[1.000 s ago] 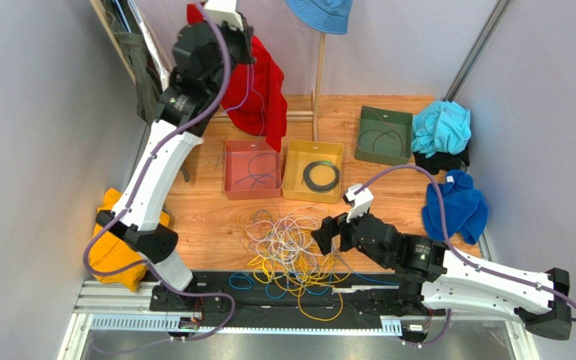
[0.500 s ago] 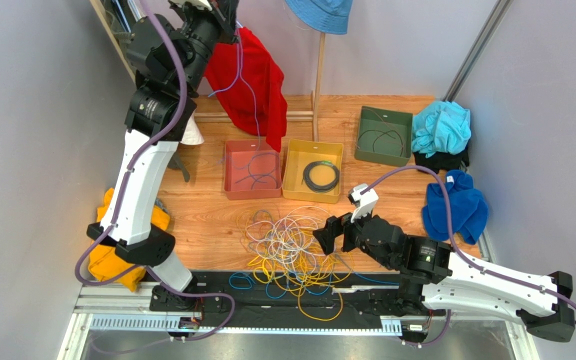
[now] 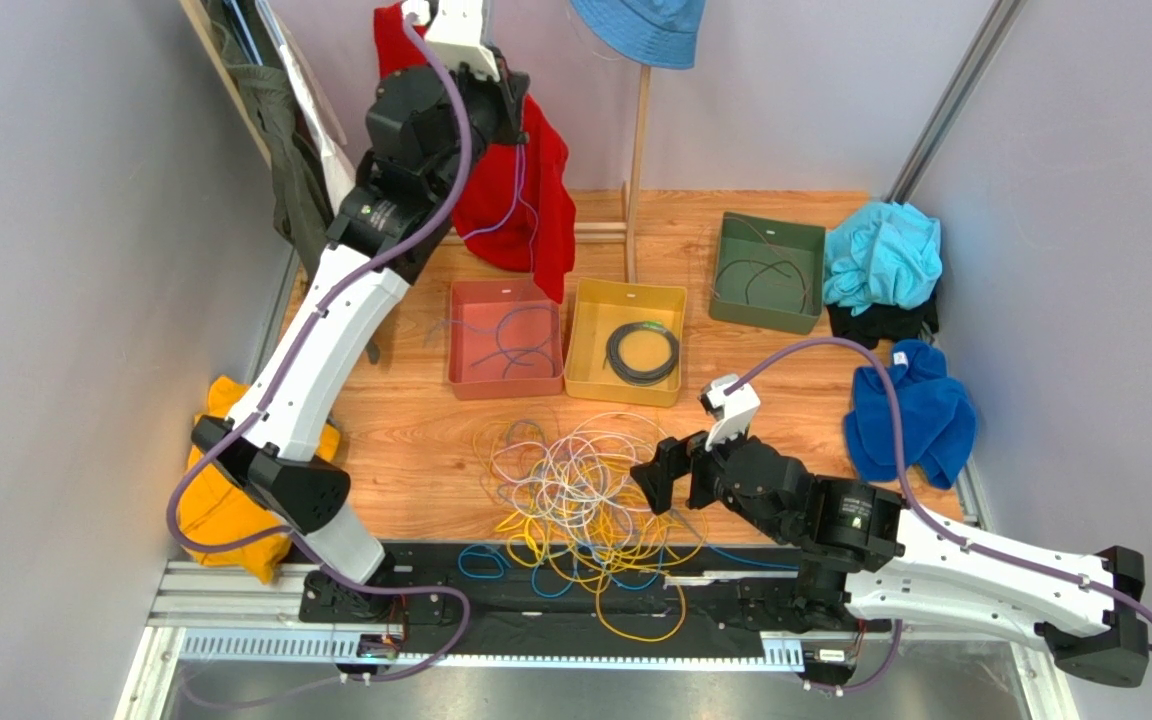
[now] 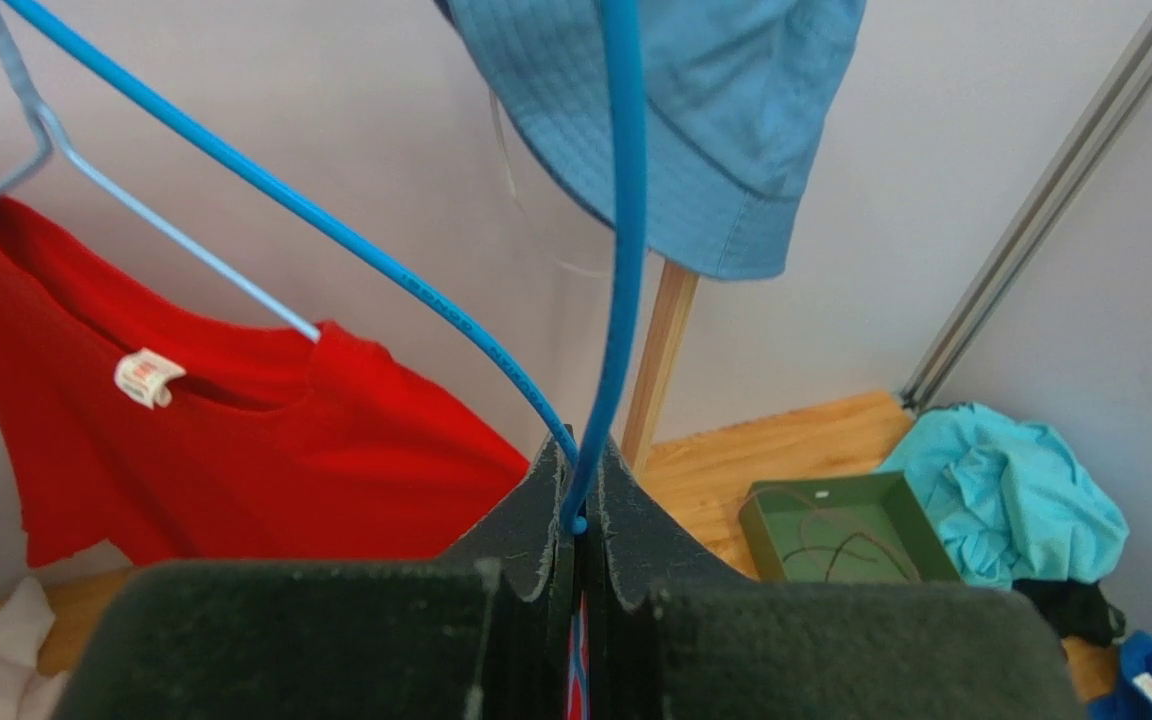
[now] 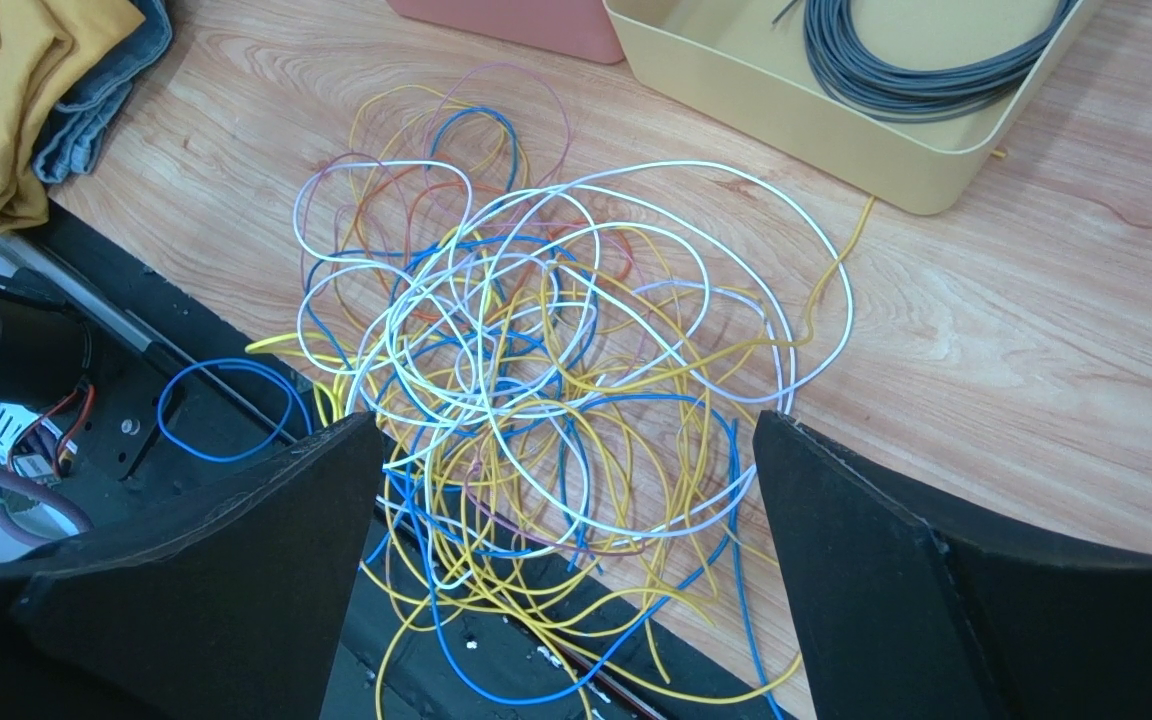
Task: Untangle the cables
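Note:
The cables [image 3: 575, 488] lie in a loose tangle of yellow, white, blue and purple loops on the wooden floor, spilling over the black rail at the near edge. My left gripper [image 3: 512, 108] is raised high at the back by the red shirt. In the left wrist view it [image 4: 585, 450] is shut on a blue cable [image 4: 615, 255], both strands running up out of the jaws. This strand [image 3: 522, 248] hangs toward the pink bin. My right gripper [image 3: 662, 477] hovers at the tangle's right side. In its wrist view it [image 5: 567, 428] stands wide open above the tangle [image 5: 552, 345], holding nothing.
A pink bin [image 3: 458, 338] holds a blue cable, a yellow bin [image 3: 585, 353] a grey coil, a green bin [image 3: 732, 278] a dark cable. A red shirt [image 3: 537, 195] and a blue hat [image 3: 639, 27] hang at the back. Cloths lie far right [image 3: 913, 413] and left [image 3: 222, 503].
My left arm swung left and then back to the right, staying high with the blue cable. The right gripper barely moved, still open.

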`<action>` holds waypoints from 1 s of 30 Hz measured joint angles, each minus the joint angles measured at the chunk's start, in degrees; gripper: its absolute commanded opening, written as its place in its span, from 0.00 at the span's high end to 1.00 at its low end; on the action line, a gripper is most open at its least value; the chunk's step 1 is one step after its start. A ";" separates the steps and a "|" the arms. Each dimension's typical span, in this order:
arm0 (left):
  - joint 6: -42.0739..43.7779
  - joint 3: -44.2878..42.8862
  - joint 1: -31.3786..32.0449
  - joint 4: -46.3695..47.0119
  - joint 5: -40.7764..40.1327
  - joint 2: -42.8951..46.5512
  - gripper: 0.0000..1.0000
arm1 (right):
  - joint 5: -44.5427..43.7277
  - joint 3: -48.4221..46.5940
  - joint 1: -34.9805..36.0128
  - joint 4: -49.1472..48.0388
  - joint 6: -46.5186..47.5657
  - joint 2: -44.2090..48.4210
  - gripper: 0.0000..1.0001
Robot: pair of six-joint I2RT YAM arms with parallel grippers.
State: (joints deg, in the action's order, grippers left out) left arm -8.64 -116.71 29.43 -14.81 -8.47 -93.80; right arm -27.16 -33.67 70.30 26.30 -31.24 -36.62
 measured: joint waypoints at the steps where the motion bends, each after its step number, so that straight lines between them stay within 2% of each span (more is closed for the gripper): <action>1: -0.04 1.46 -0.04 0.74 -0.04 0.13 1.00 | 0.00 0.02 0.00 0.00 -0.07 -0.02 0.00; 5: -1.09 10.97 -0.57 4.61 -0.90 1.90 1.00 | -0.07 0.09 0.00 -0.02 -0.22 -0.04 0.00; 13: -5.64 38.16 -1.36 10.29 -5.57 11.23 1.00 | -0.42 2.05 0.00 0.02 -0.26 0.81 0.00; 17: -8.17 45.92 -1.36 12.66 -7.39 13.55 1.00 | -0.42 2.99 0.00 0.04 -0.50 2.14 0.00; 21: -11.13 50.34 -1.36 12.98 -9.84 12.57 1.00 | -0.42 3.45 0.00 -0.02 -0.92 3.54 0.00; 30: -15.56 50.40 -2.27 7.48 -15.89 5.49 1.00 | -0.42 3.87 0.00 0.00 -1.55 3.96 0.00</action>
State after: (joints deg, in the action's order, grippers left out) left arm -24.21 -66.30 27.16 -7.33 -24.36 -88.31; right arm -27.57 -29.80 70.30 26.30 -32.80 -32.67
